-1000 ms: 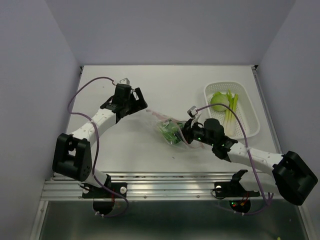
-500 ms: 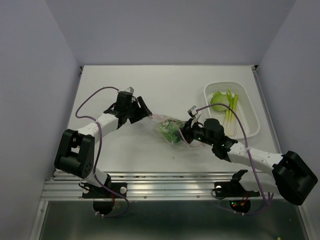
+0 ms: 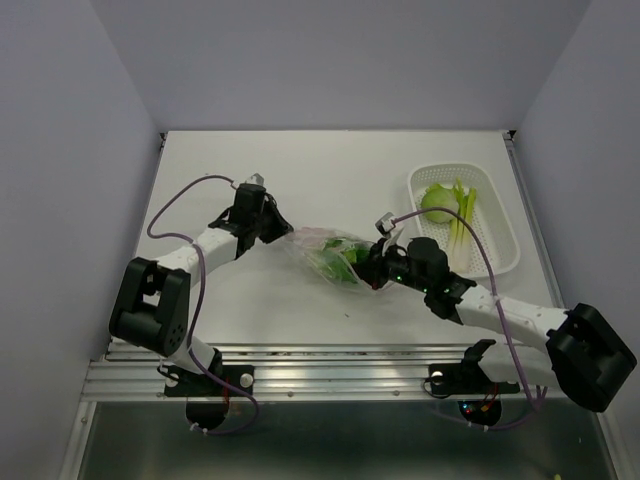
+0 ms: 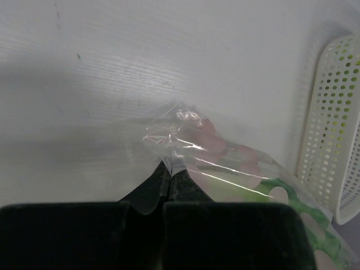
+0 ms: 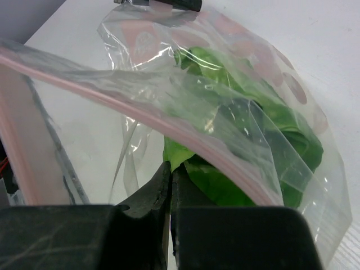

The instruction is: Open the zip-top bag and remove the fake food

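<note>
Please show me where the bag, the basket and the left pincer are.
bag (image 3: 328, 252), top view, its middle.
basket (image 3: 455, 167), top view, its far rim.
left pincer (image 3: 287, 231), top view, its tips at the bag's corner.

The top external view is sharp and evenly lit from overhead, with only short, soft shadows on the white table. The left wrist view is dimmer, with a broad grey shadow across its left half, thin white glare streaks on the zip-top bag, and a blurred, near-black bottom edge. The right wrist view is bright, nearly washed out at upper right, with glare on the plastic creases and an unfocused dark foreground.
</note>
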### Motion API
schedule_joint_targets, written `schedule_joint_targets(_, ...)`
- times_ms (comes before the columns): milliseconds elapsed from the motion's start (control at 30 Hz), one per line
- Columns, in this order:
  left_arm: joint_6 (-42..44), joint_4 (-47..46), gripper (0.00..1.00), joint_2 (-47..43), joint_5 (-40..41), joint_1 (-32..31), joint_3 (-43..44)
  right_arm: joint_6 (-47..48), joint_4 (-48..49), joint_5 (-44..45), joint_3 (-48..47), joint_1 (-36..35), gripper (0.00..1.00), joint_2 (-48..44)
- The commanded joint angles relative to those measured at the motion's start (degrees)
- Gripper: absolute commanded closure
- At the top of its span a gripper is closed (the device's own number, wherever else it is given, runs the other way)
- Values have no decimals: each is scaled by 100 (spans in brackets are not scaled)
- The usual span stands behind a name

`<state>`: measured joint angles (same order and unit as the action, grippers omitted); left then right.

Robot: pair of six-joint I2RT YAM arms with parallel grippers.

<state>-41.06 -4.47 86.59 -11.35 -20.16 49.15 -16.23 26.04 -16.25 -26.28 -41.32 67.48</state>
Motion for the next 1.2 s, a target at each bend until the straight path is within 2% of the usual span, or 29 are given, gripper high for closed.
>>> schedule_joint_targets(0,-113,227,100,139,1045,21,253,155,16,-18,-210,-52,99,-480)
schedule_joint_targets(67,-174,332,100,288,1379,21,323,138,-55,-80,-246,-52,99,-657)
schedule_joint_targets(267,-245,420,100,543,1680,39,455,50,-108,-168,-149,-52,99,-1263)
schedule_joint_targets(700,-218,948,100,640,2637,109,508,-117,50,-203,-61,-52,99,-2151)
schedule_joint_targets(1167,-210,1370,100,649,3403,425,429,-355,138,1386,-44,-52,99,-2881)
